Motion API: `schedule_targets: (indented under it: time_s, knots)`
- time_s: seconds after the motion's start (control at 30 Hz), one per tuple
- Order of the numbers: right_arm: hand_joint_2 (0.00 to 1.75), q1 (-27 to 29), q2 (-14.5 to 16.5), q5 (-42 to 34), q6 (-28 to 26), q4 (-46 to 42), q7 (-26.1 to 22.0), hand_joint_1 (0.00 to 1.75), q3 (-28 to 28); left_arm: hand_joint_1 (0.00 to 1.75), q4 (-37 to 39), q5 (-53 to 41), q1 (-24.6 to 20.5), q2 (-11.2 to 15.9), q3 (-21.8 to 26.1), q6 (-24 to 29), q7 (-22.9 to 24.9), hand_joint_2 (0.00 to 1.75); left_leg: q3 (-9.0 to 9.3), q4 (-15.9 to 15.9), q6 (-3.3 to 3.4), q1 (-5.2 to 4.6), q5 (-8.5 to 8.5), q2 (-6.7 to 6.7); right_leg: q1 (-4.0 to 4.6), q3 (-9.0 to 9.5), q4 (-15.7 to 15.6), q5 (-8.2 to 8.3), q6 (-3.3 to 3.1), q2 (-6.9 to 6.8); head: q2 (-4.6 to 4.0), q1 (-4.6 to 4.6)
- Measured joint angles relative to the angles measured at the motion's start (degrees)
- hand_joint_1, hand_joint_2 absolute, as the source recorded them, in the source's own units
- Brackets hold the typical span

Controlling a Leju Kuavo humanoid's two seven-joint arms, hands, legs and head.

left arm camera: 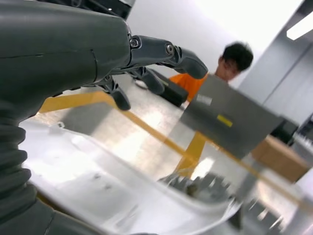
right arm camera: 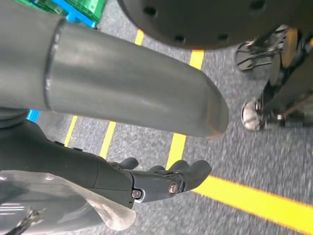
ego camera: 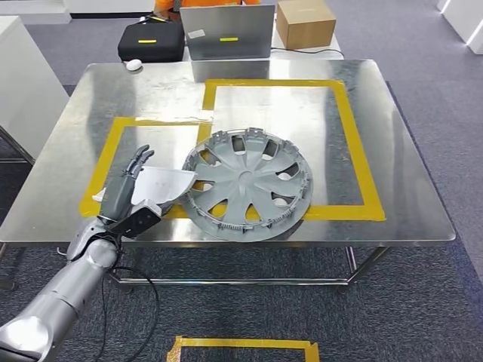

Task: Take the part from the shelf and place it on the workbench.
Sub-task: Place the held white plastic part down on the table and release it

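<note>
Hubcap [ego camera: 249,185], grey with many spokes, lies flat on the steel bench [ego camera: 398,188], near its front edge. It straddles the yellow tape outline [ego camera: 353,151], with its left rim over the tape corner where the two marked rectangles meet. Left hand [ego camera: 128,188] is over the bench, just left of the hubcap, with its fingers [ego camera: 139,158] stretched forward and spread, holding nothing. A pale curved piece under the hand points toward the hubcap rim; contact can't be confirmed from the head view. Left wrist view shows the fingers apart above the steel surface and the hubcap's toothed rim [left arm camera: 207,186] close by, blurred. Right hand [right arm camera: 162,178] hangs low over grey carpet with yellow floor lines [right arm camera: 258,200], fingers loosely curled and holding nothing. At the far edge of the bench: laptop [ego camera: 228,32], black case [ego camera: 149,39], white mouse [ego camera: 133,65], cardboard box [ego camera: 305,23]. A person in orange [left arm camera: 195,81] sits behind the laptop.
</note>
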Motion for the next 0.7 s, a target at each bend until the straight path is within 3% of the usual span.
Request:
schedule_targets:
  time_s: [0.07, 0.1, 0.17, 0.23, 0.27, 0.33, 0.37, 0.4, 0.43, 0.47, 0.5, 0.57, 0.6, 0.7]
  knots:
    - [0.00, 0.1, 0.2, -0.2, -0.3, 0.0, 0.1, 0.00, 0.0, 0.00, -3.9, 3.7, 1.5, -1.0, 1.6, 0.6, -0.1, 0.00, 2.85, -6.4, 0.76, -0.33, 2.19, 0.05, 0.28, 0.00, 0.1, -0.15, 0.33, -0.08, 0.00, 0.04]
    - [0.00, 0.1, 0.3, -0.2, -0.4, 0.1, 0.1, 0.00, 0.0, 0.00, -6.1, 5.8, 2.5, -1.6, 2.4, 0.7, -0.2, 0.00, 3.42, -7.7, 0.97, -0.50, 2.30, 0.06, 0.29, -0.06, 0.1, -0.18, 0.58, -0.12, 0.00, 0.08]
    - [0.00, 0.2, 0.5, -0.3, -0.5, 0.1, 0.1, 0.00, 0.0, 0.00, -11.2, 11.1, 5.0, -2.7, 4.1, 0.6, -0.6, 0.00, 3.60, -8.2, 1.15, -0.59, 2.25, 0.04, 0.22, -0.10, -0.1, -0.15, 1.18, -0.15, 0.00, 0.04]
    - [0.00, 0.3, 0.6, -0.5, -0.7, 0.1, 0.1, 0.00, 0.0, 0.00, -16.7, 17.0, 7.4, -3.9, 5.8, 0.0, -1.1, 0.00, 3.87, -8.8, 1.58, -0.31, 2.53, 0.10, 0.14, -0.75, 1.0, -1.22, 1.83, -0.17, 0.01, 0.10]
    - [0.00, 0.3, 0.7, -0.6, -0.8, 0.1, 0.1, 0.00, 0.0, 0.00, -19.5, 19.7, 8.5, -4.5, 6.5, -0.4, -1.3, 0.00, 3.99, -9.1, 1.82, -0.12, 2.68, 0.13, 0.07, -1.79, 3.2, -2.62, 2.15, -0.19, 0.01, 0.28]
    - [0.00, 0.4, 0.9, -0.8, -1.1, 0.1, 0.2, 0.00, 0.0, 0.00, -24.7, 23.8, 10.8, -5.4, 7.8, -0.9, -1.6, 0.00, 4.03, -9.1, 2.07, -0.03, 2.71, 0.19, -0.20, -5.33, 10.8, -6.37, 2.73, -0.23, 0.01, 0.57]
    - [0.00, 0.5, 1.0, -0.8, -1.1, 0.1, 0.3, 0.00, 0.0, 0.00, -27.0, 25.2, 11.9, -5.7, 8.2, -1.0, -1.8, 0.00, 4.03, -9.1, 2.10, -0.03, 2.68, 0.21, -0.34, -7.07, 14.4, -7.64, 2.98, -0.24, 0.00, 0.66]
    - [0.00, 0.6, 1.0, -0.8, -1.2, 0.1, 0.4, 0.00, 0.0, 0.00, -29.0, 26.2, 13.0, -5.8, 8.7, -0.9, -2.0, 0.00, 4.05, -9.1, 2.10, -0.01, 2.65, 0.22, -0.46, -8.10, 16.4, -7.92, 3.19, -0.26, 0.00, 0.67]
    - [0.00, 0.7, 1.1, -0.9, -1.3, 0.1, 0.4, 0.00, 0.0, 0.00, -30.9, 27.0, 14.0, -5.9, 9.0, -0.8, -2.3, 0.00, 4.08, -9.1, 2.06, 0.03, 2.61, 0.20, -0.57, -7.98, 16.0, -7.04, 3.34, -0.29, 0.01, 0.70]
    - [0.00, 0.7, 1.1, -1.0, -1.3, 0.1, 0.4, 0.00, -0.1, 0.00, -32.7, 27.7, 14.9, -6.0, 9.4, -0.6, -2.5, 0.00, 4.14, -9.0, 1.95, 0.10, 2.54, 0.15, -0.71, -6.68, 13.3, -5.21, 3.42, -0.34, 0.01, 0.72]
    - [0.00, 0.8, 1.1, -1.1, -1.4, 0.1, 0.4, 0.00, -0.1, 0.00, -34.5, 28.4, 15.7, -6.1, 9.8, -0.4, -2.8, 0.00, 4.21, -9.0, 1.77, 0.16, 2.43, 0.09, -0.85, -4.58, 9.1, -3.09, 3.47, -0.39, 0.01, 0.75]
    - [0.00, 0.7, 1.4, -1.3, -1.5, 0.1, 0.4, 0.00, -0.1, 0.00, -37.9, 30.1, 17.2, -6.2, 10.6, -0.1, -3.6, 0.00, 4.18, -8.6, 1.16, 0.01, 2.11, 0.00, -0.90, -0.68, 1.9, -0.83, 3.24, -0.37, 0.01, 0.85]
    - [0.00, 0.7, 1.5, -1.3, -1.6, 0.1, 0.3, 0.00, -0.1, 0.00, -39.6, 31.0, 18.0, -6.2, 11.1, 0.0, -4.1, 0.00, 4.15, -8.5, 0.83, -0.09, 2.01, -0.01, -0.84, 0.26, 0.3, -0.71, 2.96, -0.31, 0.01, 0.86]
    - [0.00, 0.9, 1.8, -1.4, -1.8, 0.1, 0.2, 0.00, -0.1, 0.00, -44.0, 32.6, 20.7, -6.3, 12.1, 0.5, -5.1, 0.00, 4.21, -8.3, -0.05, 0.00, 1.75, -0.02, -0.69, 0.62, 0.0, -0.87, 1.78, -0.20, 0.01, 0.82]
